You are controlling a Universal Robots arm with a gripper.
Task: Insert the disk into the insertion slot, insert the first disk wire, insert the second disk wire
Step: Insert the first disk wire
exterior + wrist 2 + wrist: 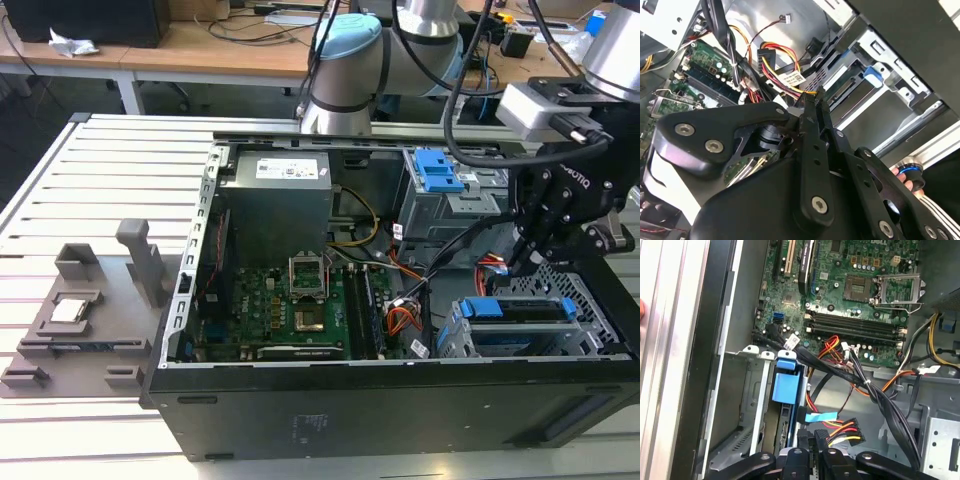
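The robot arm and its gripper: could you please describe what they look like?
The arm is made of silver-grey tubes with a light blue joint cap, and black cables hang along it. A pale grey box sits at the wrist. The gripper is matte black, with white print on its body, and its linkage fingers carry silver screw heads.

A pale slatted metal table (60, 200) stands in front of wooden desks (200, 50) strewn with cables (250, 30).
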